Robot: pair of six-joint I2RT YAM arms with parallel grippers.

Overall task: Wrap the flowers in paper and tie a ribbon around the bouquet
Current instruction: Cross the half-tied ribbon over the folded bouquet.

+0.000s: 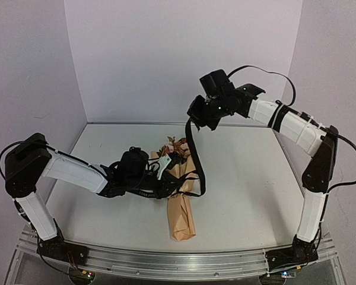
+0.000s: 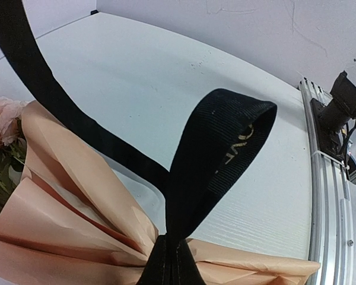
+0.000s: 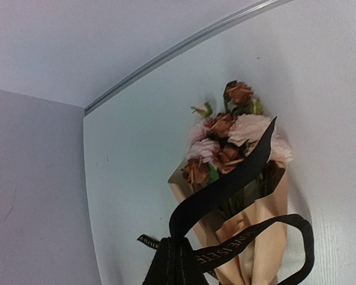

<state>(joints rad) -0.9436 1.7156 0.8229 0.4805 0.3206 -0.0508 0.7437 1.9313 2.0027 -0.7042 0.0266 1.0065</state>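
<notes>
The bouquet (image 1: 179, 196) lies on the table with its tan paper (image 1: 181, 221) narrowing toward the near edge. Its flowers (image 1: 175, 146) point to the back. A black ribbon (image 1: 197, 160) rises from the bouquet's middle to my right gripper (image 1: 196, 120), which is raised above the table and shut on it. My left gripper (image 1: 162, 187) sits low at the bouquet's left side, shut on a ribbon loop (image 2: 225, 136) just above the paper (image 2: 65, 208). In the right wrist view the gripper (image 3: 178, 264) pinches the lettered ribbon (image 3: 225, 184) above the pink and rust flowers (image 3: 231, 136) and the paper (image 3: 258, 237).
The white table (image 1: 249, 172) is boxed in by pale walls at the back and sides. An aluminium rail (image 1: 178, 264) runs along the near edge with both arm bases on it. The right arm's base (image 2: 338, 113) shows in the left wrist view.
</notes>
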